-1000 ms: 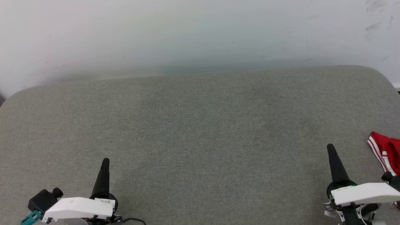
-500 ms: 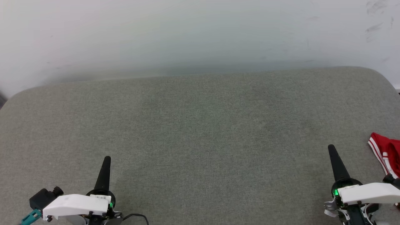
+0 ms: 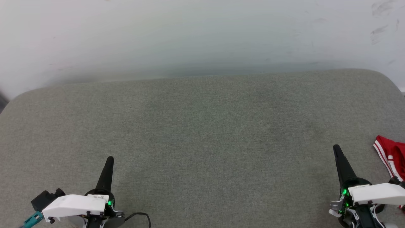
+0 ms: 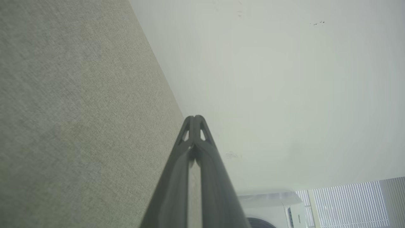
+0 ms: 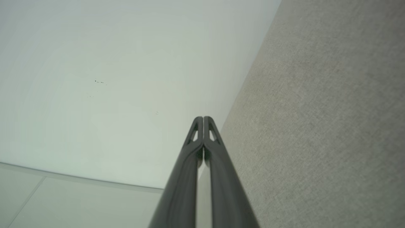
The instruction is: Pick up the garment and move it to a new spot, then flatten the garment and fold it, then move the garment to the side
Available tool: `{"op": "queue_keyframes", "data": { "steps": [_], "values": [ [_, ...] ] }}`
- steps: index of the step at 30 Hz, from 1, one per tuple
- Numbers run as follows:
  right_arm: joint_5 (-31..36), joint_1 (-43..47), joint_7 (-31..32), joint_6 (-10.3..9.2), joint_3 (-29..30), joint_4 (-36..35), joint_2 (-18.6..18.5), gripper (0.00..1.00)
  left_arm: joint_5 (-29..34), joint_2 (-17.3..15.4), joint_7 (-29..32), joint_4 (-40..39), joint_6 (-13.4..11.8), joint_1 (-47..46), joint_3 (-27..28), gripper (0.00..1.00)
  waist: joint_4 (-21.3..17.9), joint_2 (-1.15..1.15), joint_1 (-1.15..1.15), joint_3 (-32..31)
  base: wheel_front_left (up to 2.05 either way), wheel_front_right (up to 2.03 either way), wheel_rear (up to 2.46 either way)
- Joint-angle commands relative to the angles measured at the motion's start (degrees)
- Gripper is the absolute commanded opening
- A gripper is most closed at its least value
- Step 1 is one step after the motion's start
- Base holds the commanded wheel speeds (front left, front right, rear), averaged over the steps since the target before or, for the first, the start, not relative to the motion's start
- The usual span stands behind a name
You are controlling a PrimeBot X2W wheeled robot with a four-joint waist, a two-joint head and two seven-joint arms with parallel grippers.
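A corner of the red garment (image 3: 393, 156) with red-and-white striped trim lies at the far right edge of the grey cushioned surface (image 3: 202, 133); most of it is cut off by the frame. My right gripper (image 3: 336, 148) stands just left of the garment, apart from it, fingers pressed together and holding nothing. The right wrist view shows those fingertips (image 5: 202, 119) shut against each other. At the lower left my left gripper (image 3: 109, 159) is shut and bare as well, its tips (image 4: 195, 117) touching in the left wrist view.
A pale wall (image 3: 202, 38) rises right behind the cushioned surface's far edge. A white appliance (image 4: 272, 209) and window blinds (image 4: 348, 202) show in the left wrist view. A black cable (image 3: 139, 217) loops by my left wrist.
The head camera has tilted slightly, shifting the whole scene down a little. Both grippers stay shut and have hardly moved; the garment has not moved.
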State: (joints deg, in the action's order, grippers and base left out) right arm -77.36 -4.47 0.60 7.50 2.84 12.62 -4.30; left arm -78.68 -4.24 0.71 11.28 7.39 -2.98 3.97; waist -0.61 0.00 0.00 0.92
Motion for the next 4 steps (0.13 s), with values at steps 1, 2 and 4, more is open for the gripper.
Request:
{"op": "queue_keyframes", "data": {
  "steps": [1, 2, 4],
  "values": [
    [-1.3, -1.1, 0.4, -0.01, 0.2, -0.2, -0.3, 0.00, -1.1, -0.1, 0.3, 0.0, 0.1, -1.3, 0.2, 0.00, 0.0, 0.00, 0.00, 0.0, 0.00, 0.00, 0.00],
    [-1.8, -1.1, 0.5, -0.01, 0.2, -0.1, -0.3, 0.00, -1.5, -0.1, 0.5, 0.1, 0.1, -1.4, 0.2, 0.00, 0.0, 0.00, 0.00, 0.0, 0.00, 0.00, 0.00],
    [-2.7, -1.1, 0.8, -0.01, 0.3, 0.0, -0.2, 0.00, -2.4, -0.1, 0.7, 0.3, 0.1, -1.5, 0.3, 0.00, 0.1, 0.00, 0.00, -0.1, 0.00, 0.00, 0.00]
  ]
}}
